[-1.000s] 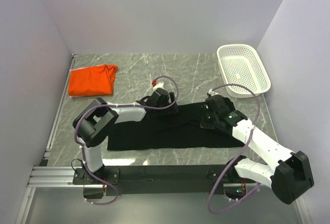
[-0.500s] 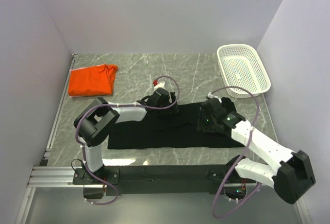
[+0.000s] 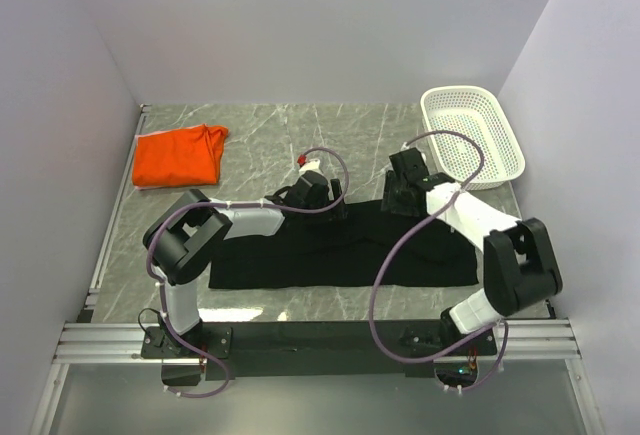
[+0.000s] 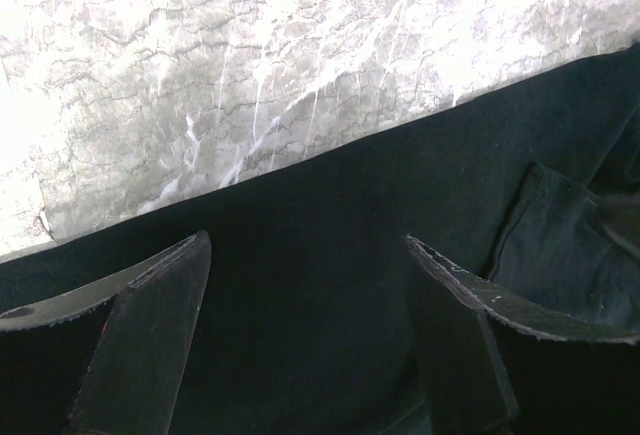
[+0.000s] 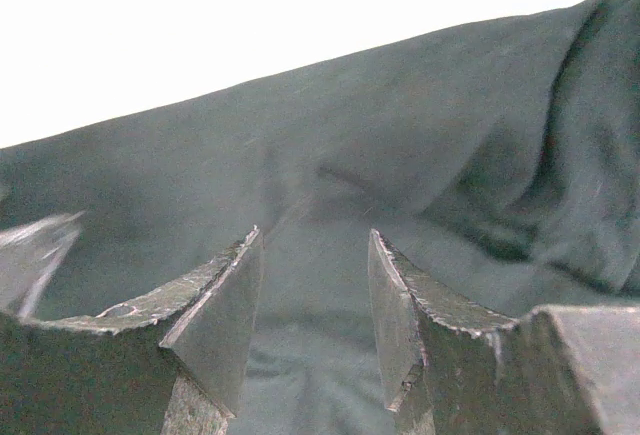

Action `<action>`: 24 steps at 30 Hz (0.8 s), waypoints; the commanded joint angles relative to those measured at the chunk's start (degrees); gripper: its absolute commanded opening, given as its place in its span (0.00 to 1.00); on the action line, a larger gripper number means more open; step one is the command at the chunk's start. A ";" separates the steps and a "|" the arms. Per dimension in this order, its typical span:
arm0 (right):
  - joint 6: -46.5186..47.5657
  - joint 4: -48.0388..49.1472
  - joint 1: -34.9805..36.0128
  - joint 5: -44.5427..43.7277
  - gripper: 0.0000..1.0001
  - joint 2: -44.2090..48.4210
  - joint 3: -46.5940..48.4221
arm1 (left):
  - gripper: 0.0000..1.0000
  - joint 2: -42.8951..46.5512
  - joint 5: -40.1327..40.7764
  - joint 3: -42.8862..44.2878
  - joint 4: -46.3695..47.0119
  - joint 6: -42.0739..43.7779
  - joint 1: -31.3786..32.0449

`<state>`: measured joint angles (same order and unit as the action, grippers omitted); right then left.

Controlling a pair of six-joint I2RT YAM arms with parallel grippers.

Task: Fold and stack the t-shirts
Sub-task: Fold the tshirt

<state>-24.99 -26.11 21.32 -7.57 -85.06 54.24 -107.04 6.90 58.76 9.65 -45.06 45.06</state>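
One black t-shirt (image 3: 330, 255) lies with its long axis left-right.

I'm reaching both arms out, claws down low.
My left arm (image 3: 250, 217) is stretching sideways, its left claw (image 4: 307, 238) gaping wide with nothing between the jaws; my right arm (image 3: 470, 217) is bending sharply at the elbow, its right claw (image 5: 313, 232) parted more narrowly, also gripping nothing.
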 commanded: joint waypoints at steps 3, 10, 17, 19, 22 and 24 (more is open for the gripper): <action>4.16 4.22 -2.16 2.03 0.53 -5.37 3.15 | 0.83 -1.76 -1.97 -0.67 -2.18 0.76 0.56; 5.57 7.12 -2.86 2.92 0.52 -11.53 3.86 | 0.83 -2.20 -1.45 0.04 -3.14 1.11 0.73; 5.39 7.92 -2.87 2.74 0.47 -13.64 4.30 | 0.83 -2.64 -0.57 0.74 -4.46 1.46 0.73; 5.31 7.74 -2.95 2.39 0.35 -13.30 3.77 | 0.83 -3.25 0.57 1.18 -5.77 1.73 0.65; 4.87 7.21 -2.87 1.69 0.23 -11.71 3.24 | 0.83 -3.78 1.54 1.79 -6.57 1.82 0.12; 4.87 6.34 -2.87 1.16 0.16 -10.49 3.15 | 0.84 -3.87 1.63 1.53 -6.66 1.73 -0.32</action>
<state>-19.88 -20.21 18.70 -5.15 -97.62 56.36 -108.07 7.75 60.40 8.29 -44.16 45.19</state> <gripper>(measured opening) 0.194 0.832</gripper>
